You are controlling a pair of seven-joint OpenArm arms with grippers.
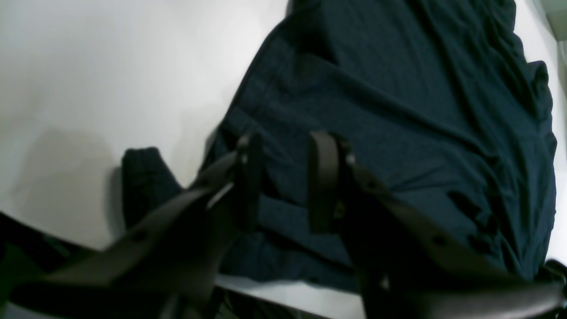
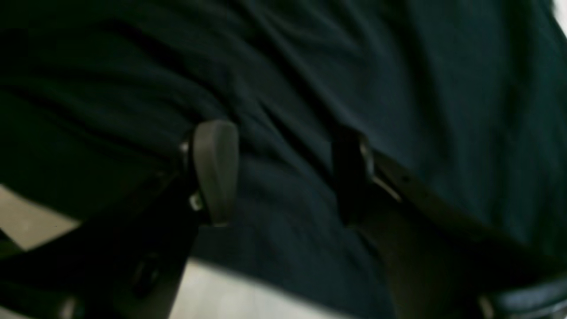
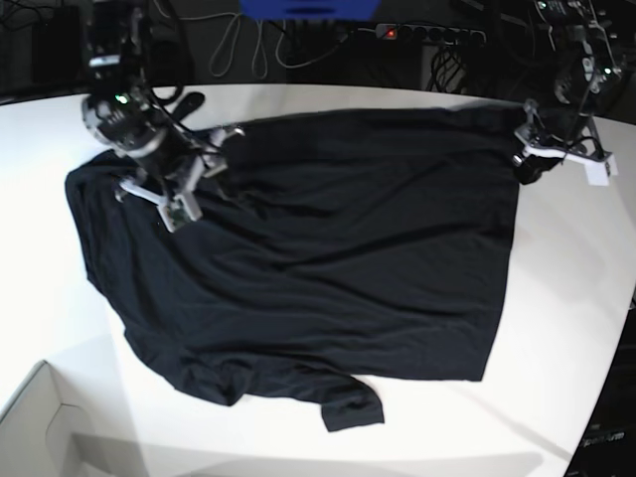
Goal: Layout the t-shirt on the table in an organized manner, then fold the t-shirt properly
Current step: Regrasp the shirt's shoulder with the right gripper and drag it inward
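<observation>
A white desk (image 3: pixel 576 298) with a curved edge carries a black t-shirt (image 3: pixel 328 268), spread nearly flat and creased (one sleeve pokes out at the near hem). A white box (image 3: pixel 45 432) corner sits nearby.

Right dark two-fingered gripper (image 2: pixel 283 173), jaws spread wide, nothing between them, wrist angled downward at base view's upper left. Left dark two-fingered gripper (image 1: pixel 283 181), jaws parted by a narrow gap, nothing clamped, arm reaching in from base view's upper right.
</observation>
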